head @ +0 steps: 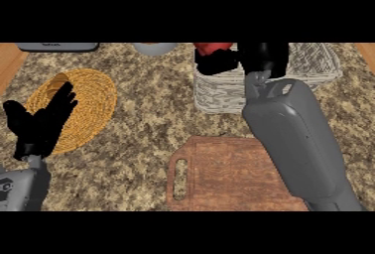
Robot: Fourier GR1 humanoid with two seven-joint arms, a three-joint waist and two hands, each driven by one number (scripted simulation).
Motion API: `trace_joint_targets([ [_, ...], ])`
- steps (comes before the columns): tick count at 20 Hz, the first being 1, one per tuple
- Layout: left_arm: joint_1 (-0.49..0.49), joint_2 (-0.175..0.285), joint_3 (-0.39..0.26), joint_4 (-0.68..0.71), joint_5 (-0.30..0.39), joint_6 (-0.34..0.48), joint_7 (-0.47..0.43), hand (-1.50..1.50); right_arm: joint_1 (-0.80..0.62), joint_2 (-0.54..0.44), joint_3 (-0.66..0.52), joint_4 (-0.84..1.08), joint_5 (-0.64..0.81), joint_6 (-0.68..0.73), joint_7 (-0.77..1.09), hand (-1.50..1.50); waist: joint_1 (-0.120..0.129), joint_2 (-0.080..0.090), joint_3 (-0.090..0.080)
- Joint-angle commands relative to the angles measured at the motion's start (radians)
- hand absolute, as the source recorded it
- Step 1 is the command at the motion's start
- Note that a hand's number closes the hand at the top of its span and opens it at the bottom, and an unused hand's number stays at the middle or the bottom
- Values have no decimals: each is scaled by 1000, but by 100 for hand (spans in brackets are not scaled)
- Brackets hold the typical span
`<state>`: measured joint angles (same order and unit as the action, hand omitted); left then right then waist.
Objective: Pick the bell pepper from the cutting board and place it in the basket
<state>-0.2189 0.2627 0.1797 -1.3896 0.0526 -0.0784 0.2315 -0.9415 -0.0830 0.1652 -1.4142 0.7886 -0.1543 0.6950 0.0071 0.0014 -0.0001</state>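
The red bell pepper [211, 48] shows at the top of the view, over the far left rim of the white wicker basket [219, 92]. My right hand [253, 58] is curled round it, fingers and thumb hiding most of the pepper. The right forearm reaches up across the brown cutting board [219, 173], whose top carries nothing that I can see. My left hand [40, 124] rests open at the left edge, fingers up, over the woven mat.
A round woven straw mat [88, 106] lies at the left. A grey appliance [57, 46] and a grey bowl [154, 48] sit at the counter's far edge. Speckled granite counter [154, 124] lies between mat, board and basket.
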Motion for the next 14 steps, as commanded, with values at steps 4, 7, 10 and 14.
trace_joint_targets([
  [4, -16, -24, -17, -13, -15, 21, 16, 0, 51, -2, -97, 150, 92, -222, -53, 150, 2, 2, 0],
  [7, 22, -20, -12, -20, -12, 5, -6, 0, 1, 1, -165, 270, 0, -194, -119, -150, 7, 1, 0],
  [10, -24, -8, 1, 30, -12, 1, -5, 0, -71, -6, -178, 384, 5, -217, -204, -150, 6, 3, 0],
  [14, 11, 9, 9, 3, -4, -25, -7, 0, 28, -15, -162, 260, -69, -152, -293, -150, -4, -2, 0],
])
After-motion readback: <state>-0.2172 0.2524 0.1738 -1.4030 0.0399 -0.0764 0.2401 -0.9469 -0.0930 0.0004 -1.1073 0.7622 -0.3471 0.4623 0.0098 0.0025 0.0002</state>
